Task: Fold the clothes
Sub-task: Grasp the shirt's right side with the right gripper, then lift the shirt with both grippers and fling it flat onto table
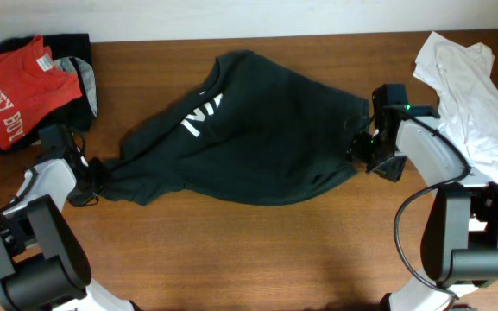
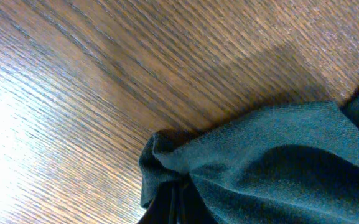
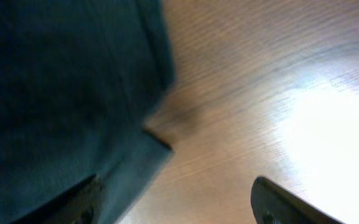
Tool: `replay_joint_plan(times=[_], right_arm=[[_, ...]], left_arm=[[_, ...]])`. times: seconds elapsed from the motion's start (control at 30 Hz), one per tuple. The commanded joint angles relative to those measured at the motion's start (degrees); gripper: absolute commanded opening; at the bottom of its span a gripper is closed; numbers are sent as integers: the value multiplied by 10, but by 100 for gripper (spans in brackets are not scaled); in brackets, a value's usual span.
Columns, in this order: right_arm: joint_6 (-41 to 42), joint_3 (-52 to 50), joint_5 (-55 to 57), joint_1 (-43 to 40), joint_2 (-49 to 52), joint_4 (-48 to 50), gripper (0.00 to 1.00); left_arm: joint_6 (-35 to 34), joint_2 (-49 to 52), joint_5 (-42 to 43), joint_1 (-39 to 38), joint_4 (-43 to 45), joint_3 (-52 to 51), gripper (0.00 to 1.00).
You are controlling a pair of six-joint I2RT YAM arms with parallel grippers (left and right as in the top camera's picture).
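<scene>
A wooden table (image 1: 257, 250) with a fine straight grain carries everything. At its far left corner lies a crumpled red T-shirt (image 1: 11, 86) with white block lettering, resting partly on a black garment (image 1: 69, 43), with a fold of grey fabric (image 1: 85, 82) just beside it. At the far right corner a plain white shirt (image 1: 469, 95) lies rumpled, running down toward the near edge.

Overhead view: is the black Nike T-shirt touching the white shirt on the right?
Apart. The overhead view shows a strip of bare table between the right edge of the black T-shirt and the left edge of the white shirt.
</scene>
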Motion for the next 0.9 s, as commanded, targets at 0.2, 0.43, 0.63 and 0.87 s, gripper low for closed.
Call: replay_joint_plan(times=[0.2,0.43,0.63,0.87], right_arm=[[-14,-44,0,57,36,89,69],[-26,-44,25,28,40,61,68],[-25,-53,27,27,40,71,53],[-23,-73,49,-4,40,72,4]], left_arm=[[-8,33,10,0,-4,-23,2],[-8,33,9,0,-4,-23,2],[-8,33,10,0,-5,-23,2],[-8,33,9,0,-4,-23,2]])
